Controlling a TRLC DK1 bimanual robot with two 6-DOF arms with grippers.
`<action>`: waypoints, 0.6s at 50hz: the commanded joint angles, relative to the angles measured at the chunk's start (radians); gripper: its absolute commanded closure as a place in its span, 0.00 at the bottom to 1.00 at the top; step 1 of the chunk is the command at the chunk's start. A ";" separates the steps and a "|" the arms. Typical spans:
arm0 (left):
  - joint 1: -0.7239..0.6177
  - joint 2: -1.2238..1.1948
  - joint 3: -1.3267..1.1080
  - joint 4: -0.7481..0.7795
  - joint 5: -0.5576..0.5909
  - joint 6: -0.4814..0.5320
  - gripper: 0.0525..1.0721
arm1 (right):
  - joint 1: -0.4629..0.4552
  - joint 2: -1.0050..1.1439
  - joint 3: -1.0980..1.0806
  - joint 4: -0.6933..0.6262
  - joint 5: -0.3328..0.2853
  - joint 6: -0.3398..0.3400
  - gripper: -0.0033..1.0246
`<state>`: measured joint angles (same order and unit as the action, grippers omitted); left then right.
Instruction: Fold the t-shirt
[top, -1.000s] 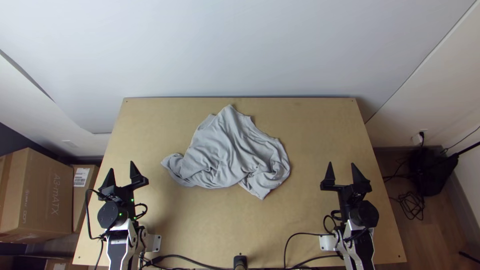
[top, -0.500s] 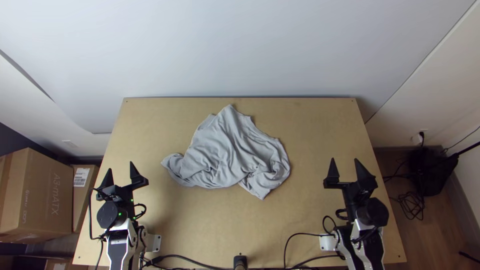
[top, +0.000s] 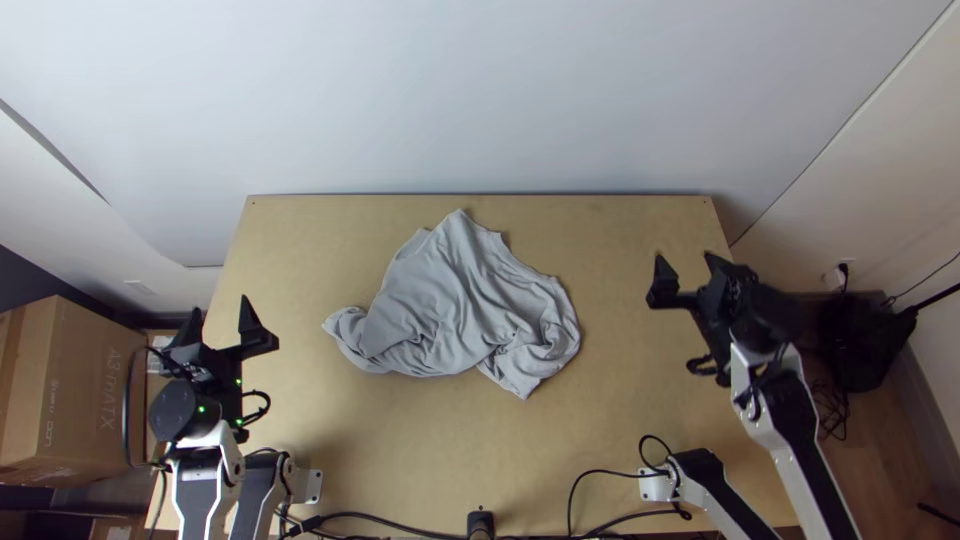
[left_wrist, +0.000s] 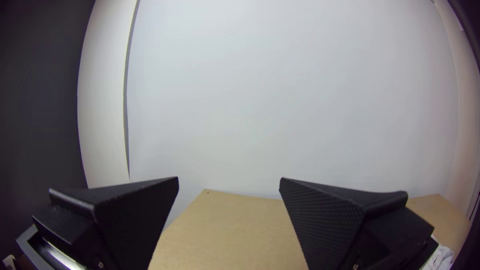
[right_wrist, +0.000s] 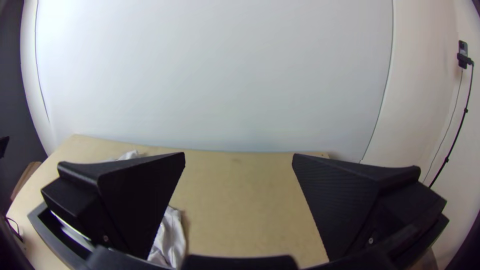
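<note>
Where everything is laid out: one light wooden table (top: 600, 420), plain top, small dark spots at both far corners; black cables (top: 605, 468) along the near edge.

Behind the table: one broad pale wall (top: 480, 100), close against the far edge.

Left of the table, by my eye: brown cardboard boxes (top: 75, 390), the largest with its side facing the tabletop.

Right of the table: brown wood-look floor (top: 895, 480), loose dark cords, a black object (top: 865, 345) near the pale side wall (top: 890, 210); higher up, a phone-like device (right_wrist: 463, 49) on a thin black stand.

T-shirt (top: 460, 300), colour: light grey.

T-shirt, place: on the tabletop, slightly left of the middle, well apart from both grippers.

T-shirt, condition: loosely bunched, partly spread; a peak towards the far edge, a rumpled tail to the left, a creased corner towards the near edge; soft wrinkles across the body.

Left gripper (top: 220, 308): over the table's left edge area, fingers spread wide, nothing between them.

Right gripper (top: 685, 258): above the table's right side, fingers likewise wide apart, nothing pinched.
</note>
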<state>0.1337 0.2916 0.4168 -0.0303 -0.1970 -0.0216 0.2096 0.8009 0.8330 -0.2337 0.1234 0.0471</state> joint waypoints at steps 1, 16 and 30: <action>-0.016 0.115 0.148 -0.086 0.013 0.008 0.05 | 0.054 0.147 0.166 -0.036 0.004 0.017 0.04; -0.049 0.391 0.471 -0.421 0.041 -0.021 0.05 | 0.125 0.560 0.621 -0.239 -0.025 0.030 0.04; -0.086 0.564 0.611 -0.672 0.194 -0.092 0.05 | 0.146 0.840 0.920 -0.294 -0.094 0.111 0.04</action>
<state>0.0650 0.8043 0.9741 -0.6514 -0.0582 -0.0761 0.3408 1.5620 1.6497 -0.5053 0.0452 0.1089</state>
